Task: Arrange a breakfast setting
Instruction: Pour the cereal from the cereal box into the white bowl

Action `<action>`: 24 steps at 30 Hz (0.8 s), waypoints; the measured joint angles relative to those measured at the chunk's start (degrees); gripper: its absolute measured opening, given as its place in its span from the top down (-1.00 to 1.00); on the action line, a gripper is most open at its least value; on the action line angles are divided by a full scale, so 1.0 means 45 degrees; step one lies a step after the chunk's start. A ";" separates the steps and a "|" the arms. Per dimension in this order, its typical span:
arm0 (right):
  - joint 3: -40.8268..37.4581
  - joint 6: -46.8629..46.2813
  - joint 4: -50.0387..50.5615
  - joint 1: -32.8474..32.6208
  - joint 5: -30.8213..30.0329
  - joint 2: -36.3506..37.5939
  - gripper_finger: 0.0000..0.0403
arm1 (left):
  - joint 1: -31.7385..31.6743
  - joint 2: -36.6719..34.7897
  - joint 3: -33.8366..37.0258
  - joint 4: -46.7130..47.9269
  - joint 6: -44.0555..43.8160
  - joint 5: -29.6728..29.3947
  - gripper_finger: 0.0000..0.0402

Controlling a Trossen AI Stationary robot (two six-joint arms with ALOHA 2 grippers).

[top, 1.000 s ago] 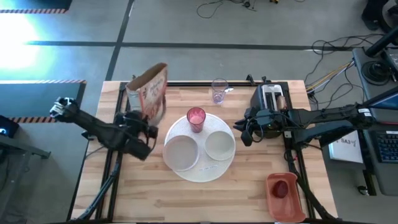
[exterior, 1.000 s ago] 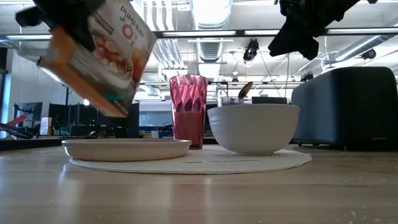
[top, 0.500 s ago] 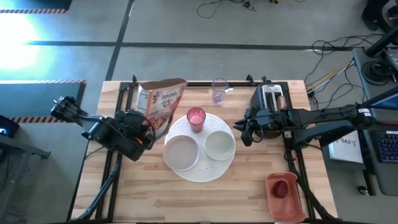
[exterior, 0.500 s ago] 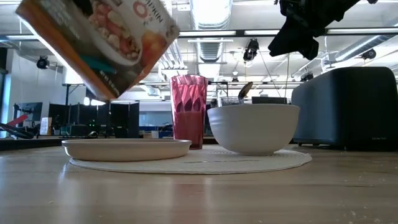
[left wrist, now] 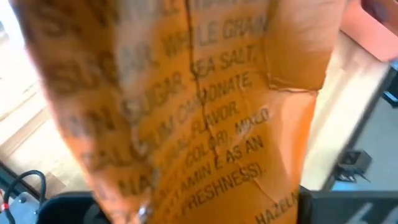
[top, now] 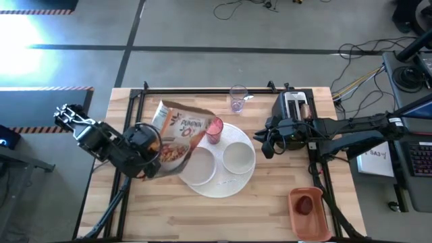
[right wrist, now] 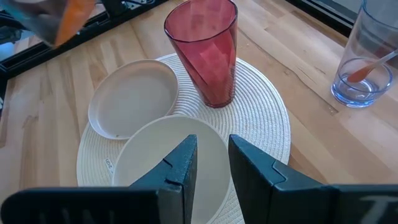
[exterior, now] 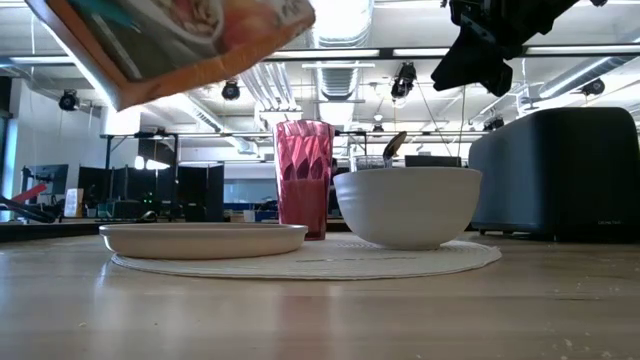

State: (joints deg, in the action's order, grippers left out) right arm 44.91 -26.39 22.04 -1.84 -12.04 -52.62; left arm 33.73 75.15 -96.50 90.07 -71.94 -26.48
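Observation:
My left gripper (top: 150, 150) is shut on an orange cereal bag (top: 179, 135), which hangs tipped above the table's left half. The bag's top end points toward the pink cup (top: 213, 128), and the bag (exterior: 170, 40) is high in the low view. A small white plate (right wrist: 134, 99), a white bowl (right wrist: 168, 155) and the cup (right wrist: 208, 50) stand on a round white woven mat (right wrist: 261, 124). A clear glass (top: 237, 98) with a spoon stands behind them. My right gripper (right wrist: 212, 155) hovers open above the bowl's right side. My left gripper holds the cereal bag by its lower part (top: 162, 156), coming from the table's left and slanting down. The bag's printed back (left wrist: 205, 124) fills the wrist view and hides the fingers. The bag is lifted clear and tilted far over, partly above the small plate.
A black toaster (top: 294, 108) stands at the far right, just behind my right arm. A reddish tray (top: 309, 210) holding a small red fruit lies at the near right corner. Bare wood shows along the near edge.
My left gripper has risen and turned its wrist, staying shut. The cereal bag, which was already held tilted in the air at the left, has been lifted higher and tipped over, its top swinging right toward the pink cup and over the small plate's edge.

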 joint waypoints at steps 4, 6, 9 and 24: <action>0.0000 0.0000 0.0000 0.0001 0.0001 0.0000 0.59 | 0.0104 0.0299 -0.0278 -0.0002 0.0362 0.0444 0.91; 0.0000 0.0000 0.0000 -0.0003 -0.0002 0.0000 0.59 | 0.0104 0.0480 -0.0367 -0.0010 0.0561 0.0578 0.91; 0.0000 0.0000 0.0000 0.0002 0.0002 0.0000 0.59 | -0.0012 0.0883 -0.0548 -0.0019 0.0999 0.1057 0.91; 0.0000 0.0000 0.0000 -0.0001 -0.0002 0.0000 0.59 | -0.1385 0.3878 -0.3240 -0.0012 0.4343 0.3988 0.91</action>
State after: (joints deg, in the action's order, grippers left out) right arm 44.91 -26.39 22.04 -1.84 -12.05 -52.62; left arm 27.49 92.60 -111.08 90.02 -52.40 -8.53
